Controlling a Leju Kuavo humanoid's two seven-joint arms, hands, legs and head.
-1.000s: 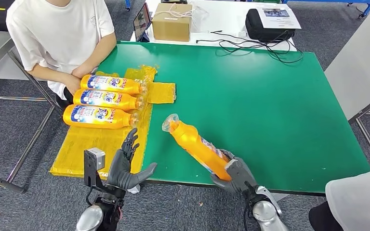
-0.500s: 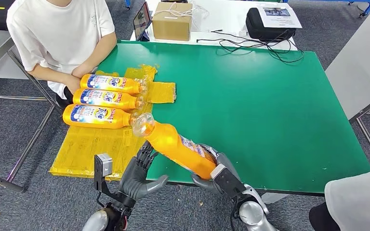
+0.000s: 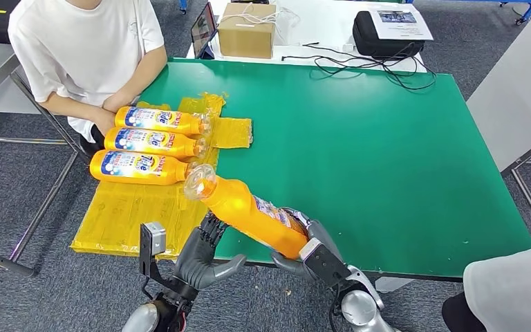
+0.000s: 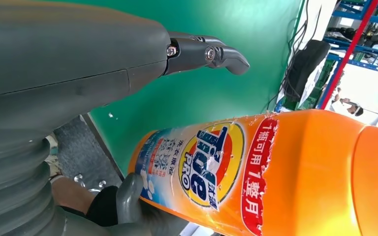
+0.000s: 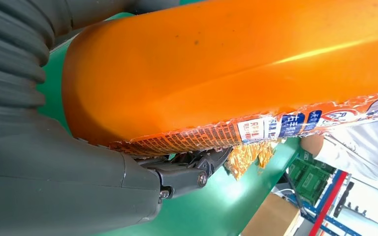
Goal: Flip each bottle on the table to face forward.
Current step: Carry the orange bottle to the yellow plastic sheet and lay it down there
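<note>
Three orange plastic detergent bottles (image 3: 145,142) lie label-up in a row on the crinkled yellow plastic sheet (image 3: 124,211) at the far left of the green table (image 3: 387,152), just beside a seated person in a white shirt (image 3: 86,41). From the head view, the right hand (image 3: 311,252) grips the base of a fourth orange bottle (image 3: 245,207), raised and tilted, its clear cap toward the row. The left hand (image 3: 204,252) waits beneath with fingers spread, holding nothing.

From the left wrist, that bottle's front label (image 4: 211,167) faces the open palm.

From the right wrist, fingers (image 5: 187,172) clasp the bottle's smooth base (image 5: 142,78). A base-only grip may let it swing or slip during handover, and the cap could knock the nearest lying bottle.
</note>
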